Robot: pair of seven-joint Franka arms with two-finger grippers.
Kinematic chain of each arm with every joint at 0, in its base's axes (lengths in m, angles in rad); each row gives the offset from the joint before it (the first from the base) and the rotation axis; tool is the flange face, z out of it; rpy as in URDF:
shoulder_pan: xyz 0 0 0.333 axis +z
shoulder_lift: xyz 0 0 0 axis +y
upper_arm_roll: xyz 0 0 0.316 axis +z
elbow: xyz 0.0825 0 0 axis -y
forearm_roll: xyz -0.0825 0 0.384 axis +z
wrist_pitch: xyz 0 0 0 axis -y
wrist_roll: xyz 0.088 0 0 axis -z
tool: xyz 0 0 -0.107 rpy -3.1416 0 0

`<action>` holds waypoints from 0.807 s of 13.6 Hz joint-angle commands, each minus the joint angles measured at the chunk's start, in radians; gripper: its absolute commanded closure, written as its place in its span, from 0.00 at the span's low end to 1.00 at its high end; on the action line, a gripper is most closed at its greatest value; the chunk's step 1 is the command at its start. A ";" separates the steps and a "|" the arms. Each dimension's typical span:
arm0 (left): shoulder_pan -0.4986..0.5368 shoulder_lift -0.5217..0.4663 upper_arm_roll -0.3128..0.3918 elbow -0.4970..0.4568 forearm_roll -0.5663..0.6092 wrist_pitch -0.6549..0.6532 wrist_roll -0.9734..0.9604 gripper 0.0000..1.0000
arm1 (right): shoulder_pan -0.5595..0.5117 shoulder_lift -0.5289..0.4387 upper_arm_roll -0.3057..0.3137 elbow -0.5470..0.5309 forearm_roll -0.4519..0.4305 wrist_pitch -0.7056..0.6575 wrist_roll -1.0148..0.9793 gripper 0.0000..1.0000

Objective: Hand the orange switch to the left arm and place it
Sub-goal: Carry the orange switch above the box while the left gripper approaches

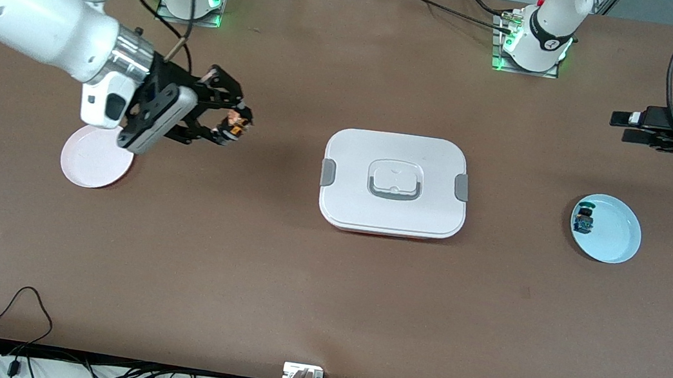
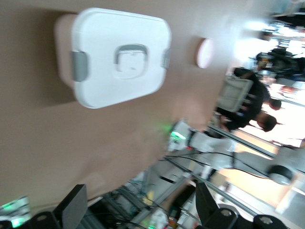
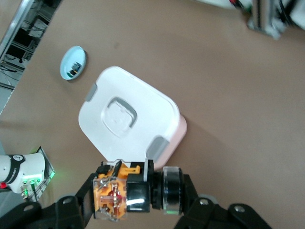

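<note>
Over the brown table [image 1: 272,284], right end effector [image 1: 234,127] grips the orange switch [image 3: 119,195].

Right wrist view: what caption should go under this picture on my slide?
Right end effector shut on the orange switch, in the air above the table, with the white box and blue plate below.

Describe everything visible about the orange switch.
The orange switch is a small part with a clear-fronted orange body showing metal contacts, joined to a black block and a round black cap. It looks like plastic. It lies sideways, clamped in the shut right gripper, lifted off the table in the air between the pink plate and the white box. Only the gripper touches it.
</note>
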 commanded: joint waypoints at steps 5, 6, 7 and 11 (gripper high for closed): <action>-0.026 0.055 -0.050 -0.105 -0.410 0.097 -0.048 0.00 | 0.165 0.031 0.031 0.014 0.233 0.256 -0.239 1.00; -0.028 0.055 -0.079 -0.122 -0.436 0.129 -0.082 0.00 | 0.177 0.031 0.031 0.012 0.296 0.259 -0.302 1.00; -0.028 0.055 -0.117 -0.124 -0.438 0.172 -0.135 0.00 | 0.180 0.031 0.031 0.012 0.356 0.259 -0.382 1.00; -0.037 0.066 -0.248 -0.124 -0.444 0.356 -0.205 0.00 | 0.189 0.052 0.029 0.012 0.616 0.282 -0.708 1.00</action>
